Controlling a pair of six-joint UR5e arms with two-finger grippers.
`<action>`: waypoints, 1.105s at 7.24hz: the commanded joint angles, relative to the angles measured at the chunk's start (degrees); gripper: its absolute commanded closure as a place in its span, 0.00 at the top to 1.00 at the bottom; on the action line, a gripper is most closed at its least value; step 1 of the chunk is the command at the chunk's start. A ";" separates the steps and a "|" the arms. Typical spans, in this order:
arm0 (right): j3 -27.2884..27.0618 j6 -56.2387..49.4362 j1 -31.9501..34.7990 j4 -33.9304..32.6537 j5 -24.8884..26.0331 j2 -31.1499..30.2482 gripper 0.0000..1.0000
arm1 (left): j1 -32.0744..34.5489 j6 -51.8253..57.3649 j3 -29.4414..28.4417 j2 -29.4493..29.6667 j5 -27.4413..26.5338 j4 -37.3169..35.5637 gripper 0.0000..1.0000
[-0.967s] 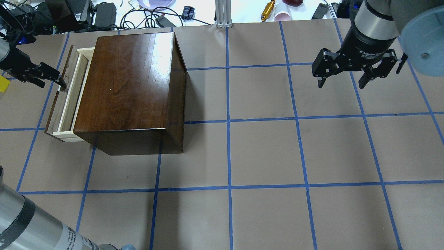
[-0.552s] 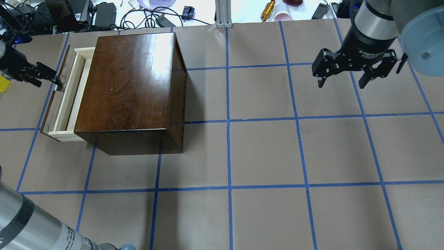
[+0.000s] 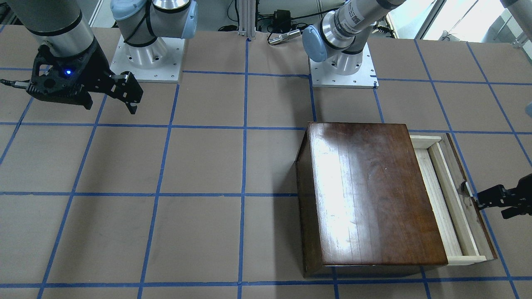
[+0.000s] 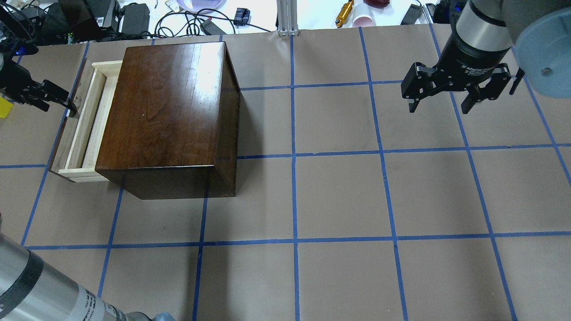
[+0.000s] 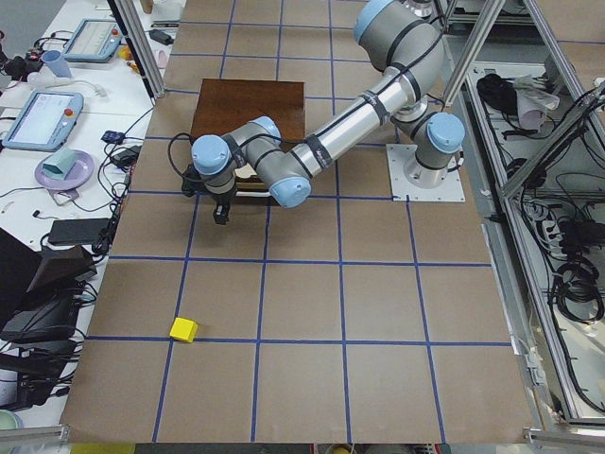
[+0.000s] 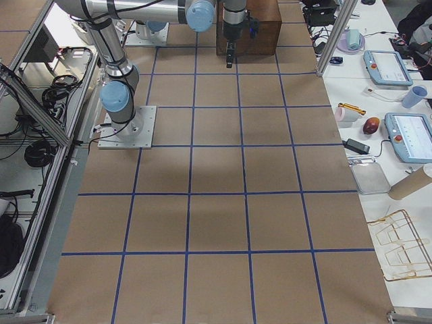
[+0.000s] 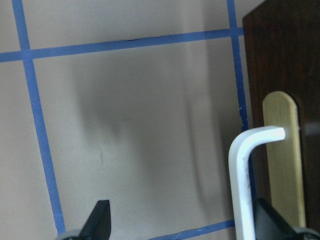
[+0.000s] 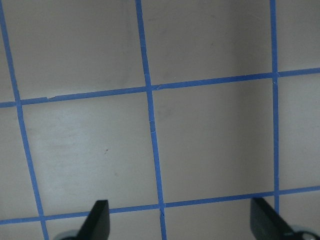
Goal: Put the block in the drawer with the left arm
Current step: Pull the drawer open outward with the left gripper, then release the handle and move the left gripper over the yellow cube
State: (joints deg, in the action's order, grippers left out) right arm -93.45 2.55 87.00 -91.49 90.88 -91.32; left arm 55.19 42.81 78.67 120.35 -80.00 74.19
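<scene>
The dark-brown wooden box (image 4: 165, 111) stands at the table's far left with its drawer (image 4: 82, 122) pulled partway out, showing the pale tray (image 3: 444, 195). My left gripper (image 4: 58, 106) is open at the drawer's dark front panel. In the left wrist view one finger (image 7: 267, 220) sits right beside the white bent handle (image 7: 241, 165). The yellow block (image 5: 183, 329) lies on the table a short way left of the left gripper, at the overhead view's left edge (image 4: 3, 108). My right gripper (image 4: 441, 104) hangs open and empty over the far right of the table.
Cables, chargers and cups crowd the strip beyond the table's far edge (image 4: 187, 18). The left arm's forearm (image 4: 40, 290) crosses the near left corner. Brown paper with blue tape squares (image 4: 339, 196) covers the table.
The left gripper has moved further left and the drawer has slid out with it, showing more of the pale tray. The right arm has stayed where it was.
</scene>
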 commanded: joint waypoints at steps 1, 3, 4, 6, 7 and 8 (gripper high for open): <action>0.02 0.00 0.01 0.00 0.00 0.00 1.00 | -0.35 0.70 -0.10 0.15 -0.07 -0.01 1.00; 0.02 0.00 0.01 0.00 0.00 0.00 1.00 | -0.35 0.18 -0.18 -0.20 -0.07 0.07 1.00; 0.02 0.00 0.01 0.00 0.00 0.00 1.00 | -0.35 0.00 -1.49 -0.72 -0.33 0.16 1.00; 0.02 0.00 0.01 0.00 0.00 0.00 1.00 | -0.96 0.00 -4.22 -0.82 -2.70 0.25 1.00; 0.02 0.00 0.01 0.00 0.00 0.00 1.00 | -3.05 0.08 -5.71 0.05 -2.53 -0.18 1.00; 0.02 0.00 0.01 0.00 0.00 0.00 1.00 | -4.90 0.34 -6.24 0.76 -2.36 -1.06 1.00</action>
State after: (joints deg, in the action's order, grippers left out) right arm -93.43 2.55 87.01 -91.49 90.88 -91.32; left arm 52.47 42.92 73.55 120.28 -82.38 73.95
